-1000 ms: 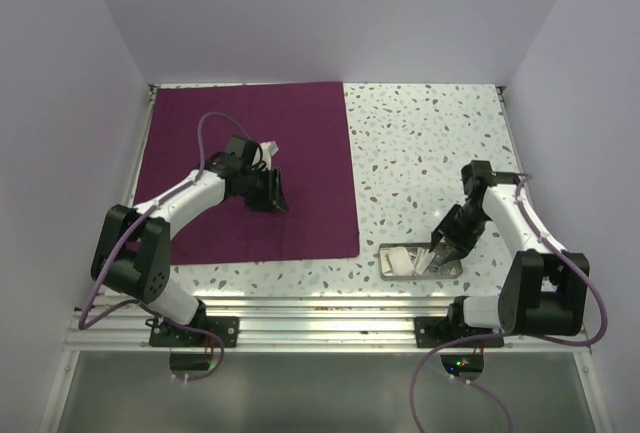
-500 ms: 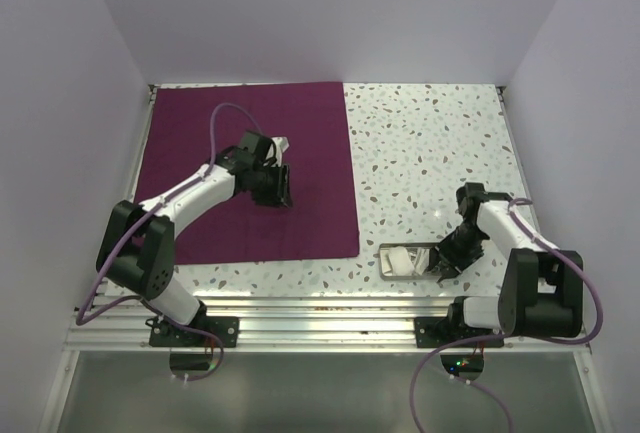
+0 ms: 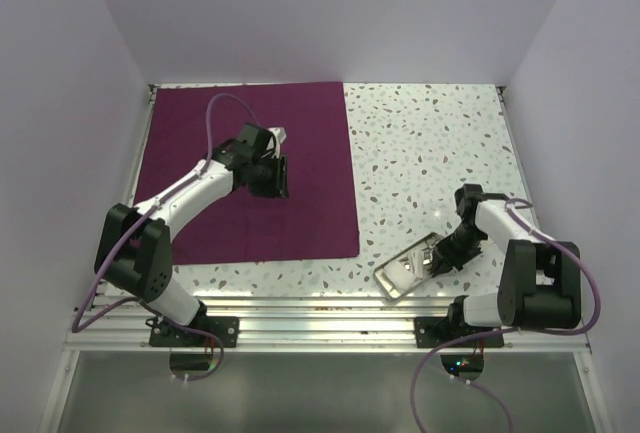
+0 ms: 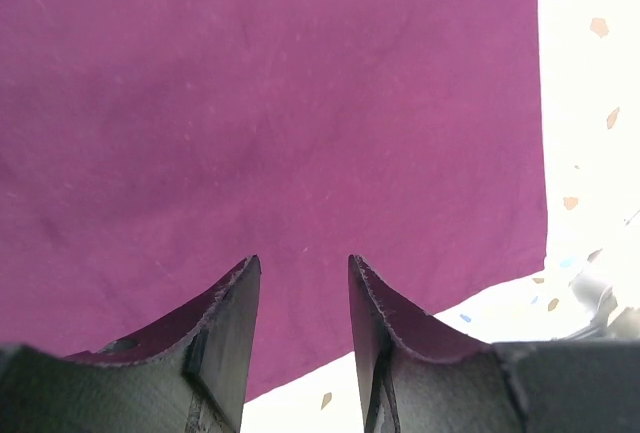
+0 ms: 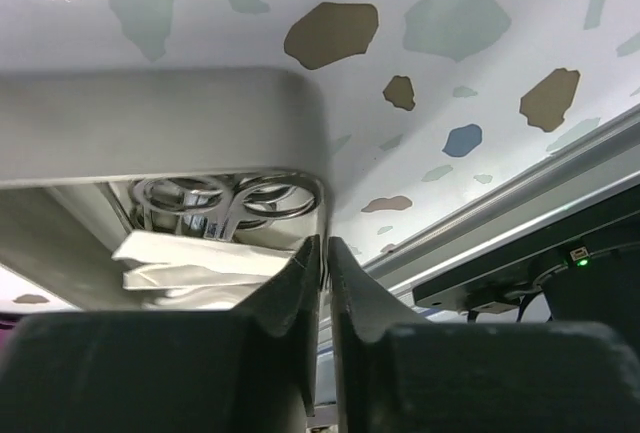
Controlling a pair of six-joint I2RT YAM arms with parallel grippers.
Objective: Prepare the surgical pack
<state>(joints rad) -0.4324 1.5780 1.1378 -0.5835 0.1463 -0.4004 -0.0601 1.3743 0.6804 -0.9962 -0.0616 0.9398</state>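
The plum-purple cloth (image 3: pixel 250 168) lies flat on the left half of the table and fills the left wrist view (image 4: pixel 270 103). My left gripper (image 3: pixel 277 175) hovers over its middle, open and empty (image 4: pixel 300 283). The small steel tray (image 3: pixel 408 269) sits near the front edge, turned at an angle, with white gauze pads (image 5: pixel 200 258) and silver scissor-like instruments (image 5: pixel 225 198) inside. My right gripper (image 3: pixel 447 256) is shut on the tray's right rim (image 5: pixel 322 253).
The speckled white tabletop (image 3: pixel 430 153) spreads right of the cloth. An aluminium rail (image 3: pixel 330 308) runs along the near edge just below the tray. White walls close in the left, back and right sides.
My right gripper has closed on the tray's rim and the tray has swung from level to slanted. My left gripper has moved a little further back over the cloth.
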